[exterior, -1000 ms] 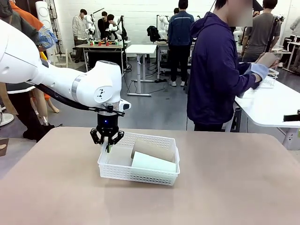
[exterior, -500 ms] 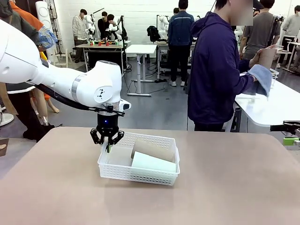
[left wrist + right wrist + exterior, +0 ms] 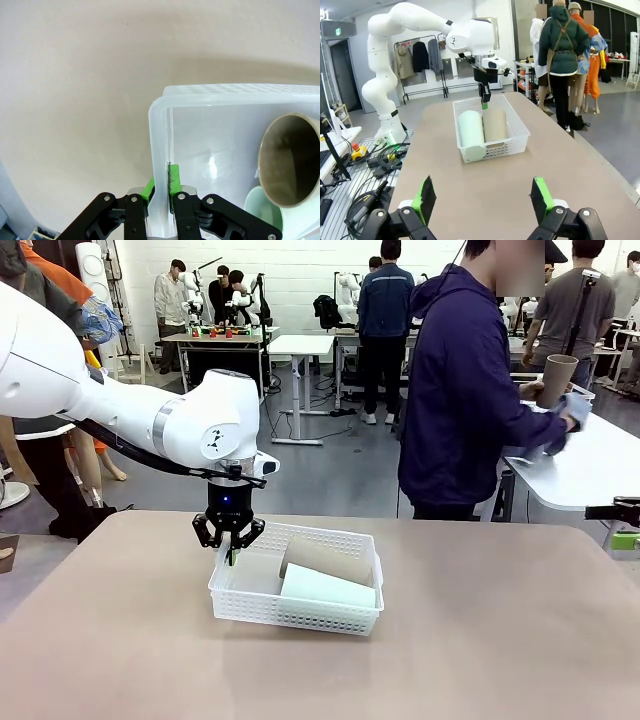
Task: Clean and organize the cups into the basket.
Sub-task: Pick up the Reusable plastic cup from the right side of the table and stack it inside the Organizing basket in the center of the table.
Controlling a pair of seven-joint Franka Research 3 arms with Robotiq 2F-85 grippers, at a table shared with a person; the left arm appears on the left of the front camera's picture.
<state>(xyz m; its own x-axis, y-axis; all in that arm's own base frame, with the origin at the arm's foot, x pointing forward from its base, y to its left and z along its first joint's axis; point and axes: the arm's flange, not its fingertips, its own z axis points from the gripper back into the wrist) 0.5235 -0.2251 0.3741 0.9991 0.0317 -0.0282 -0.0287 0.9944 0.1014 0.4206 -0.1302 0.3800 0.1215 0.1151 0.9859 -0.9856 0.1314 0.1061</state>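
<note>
Left claw (image 3: pixel 231 550) clamped on an end wall of the basket (image 3: pixel 300 616), tan cup (image 3: pixel 322 558) and mint cup (image 3: pixel 328 587) lying inside just past its fingers, right claw (image 3: pixel 484 194) spread wide above the bench (image 3: pixel 480 640), basket well ahead of it, other tan cup (image 3: pixel 556 378) held by the person (image 3: pixel 460 390) far beyond.

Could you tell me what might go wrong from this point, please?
1. The left gripper pinches only the thin end wall of the basket; a pull or lift could flex it or tip the basket.
2. The tan cup and green cup lie loose on their sides and may roll if it tilts.
3. The third cup is in the person's hand, off this table, so it could be left out.
</note>
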